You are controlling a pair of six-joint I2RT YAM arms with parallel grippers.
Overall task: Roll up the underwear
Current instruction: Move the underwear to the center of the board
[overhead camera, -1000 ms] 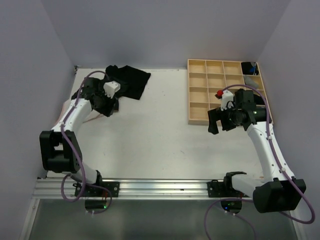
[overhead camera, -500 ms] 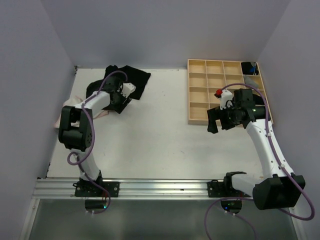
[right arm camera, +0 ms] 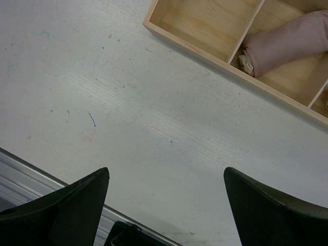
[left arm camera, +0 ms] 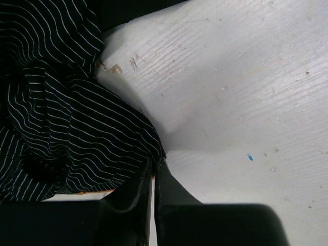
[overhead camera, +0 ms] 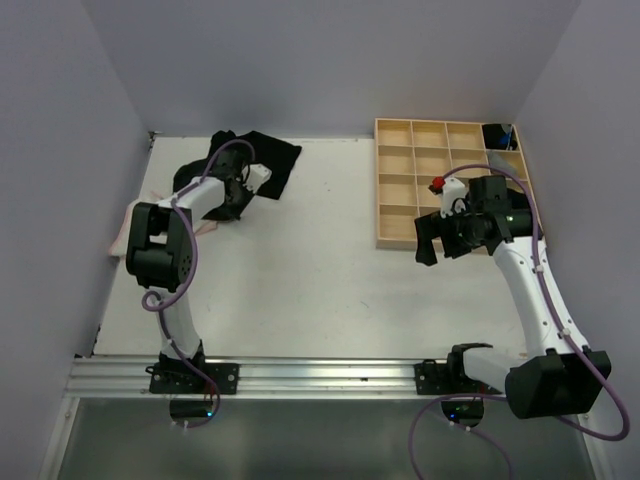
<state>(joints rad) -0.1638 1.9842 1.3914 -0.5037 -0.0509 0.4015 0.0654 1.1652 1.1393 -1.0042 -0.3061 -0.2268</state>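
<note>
Look first at the wooden tray (overhead camera: 378,185), which lies just beyond your right gripper (right arm camera: 165,171). One compartment ahead and to the right of the fingers holds a pinkish cloth roll (right arm camera: 287,43), and the compartment to its left shows bare wood. The far corner cell holds something dark with a touch of blue (overhead camera: 498,137) (too small to name). The right fingers are spread as wide as they go over bare table (right arm camera: 128,102), holding nothing, just as they were a second ago. The left arm is what has changed: it has folded in on itself and swung its gripper (left arm camera: 154,164) round to the near edge of the underwear (overhead camera: 265,158). The fingers are now pressed nearly together on the hem of a black pinstriped piece (left arm camera: 61,128). That piece bunches up to the left of the fingertips, and scuffed white table lies open to their right. A pale cloth (overhead camera: 122,238) lies to the left of the left fingers, by the elbow.
</note>
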